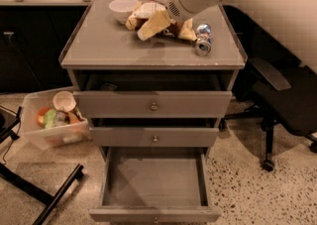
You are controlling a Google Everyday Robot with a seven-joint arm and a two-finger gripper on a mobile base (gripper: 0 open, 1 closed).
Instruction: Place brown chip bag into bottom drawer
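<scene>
The brown chip bag (144,11) lies crumpled on the cabinet top, between a white bowl (123,8) and a crushed silver-blue can (202,39). My gripper (151,26) hangs from the white arm that reaches in from the upper right. It sits low over the middle of the bag and hides part of it. The bottom drawer (153,182) is pulled out towards me and its grey tray is empty. The two drawers above it are partly open.
A clear plastic bin (54,120) with cups and food items stands on the floor to the left of the cabinet. A black office chair (282,100) stands to the right. A black stand leg (44,194) crosses the floor at lower left.
</scene>
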